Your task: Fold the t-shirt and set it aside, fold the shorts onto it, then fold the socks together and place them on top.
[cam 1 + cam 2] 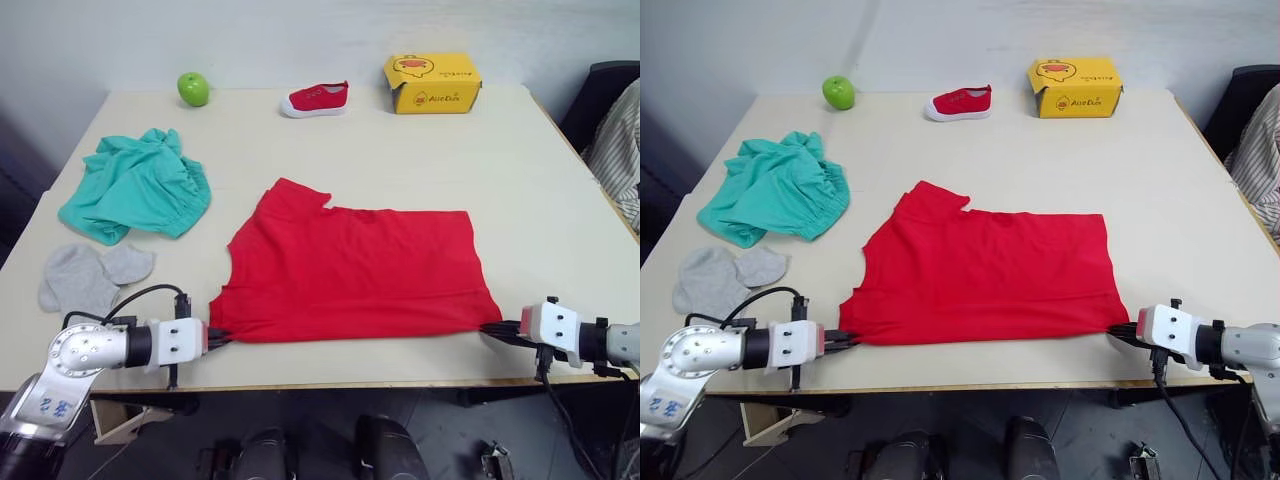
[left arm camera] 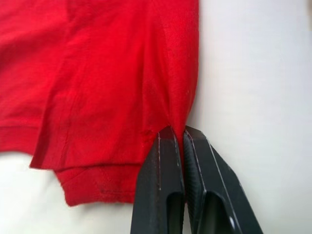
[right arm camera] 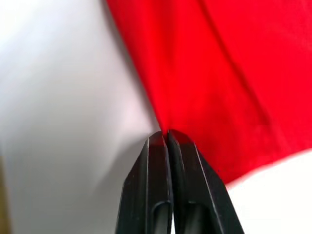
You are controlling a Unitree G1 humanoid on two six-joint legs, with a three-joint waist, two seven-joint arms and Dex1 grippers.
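Note:
The red t-shirt (image 1: 355,262) lies spread flat in the middle of the table, its near edge along the front. My left gripper (image 1: 217,338) is shut on the shirt's near left corner (image 2: 168,122), and my right gripper (image 1: 490,328) is shut on its near right corner (image 3: 168,117). The teal shorts (image 1: 138,186) lie crumpled at the left. Just in front of them the grey socks (image 1: 88,275) rest side by side near the left front edge.
At the back of the table (image 1: 540,190) stand a green apple (image 1: 194,88), a small red shoe (image 1: 316,99) and a yellow box (image 1: 433,83). Striped fabric and a dark chair (image 1: 610,110) are past the right edge.

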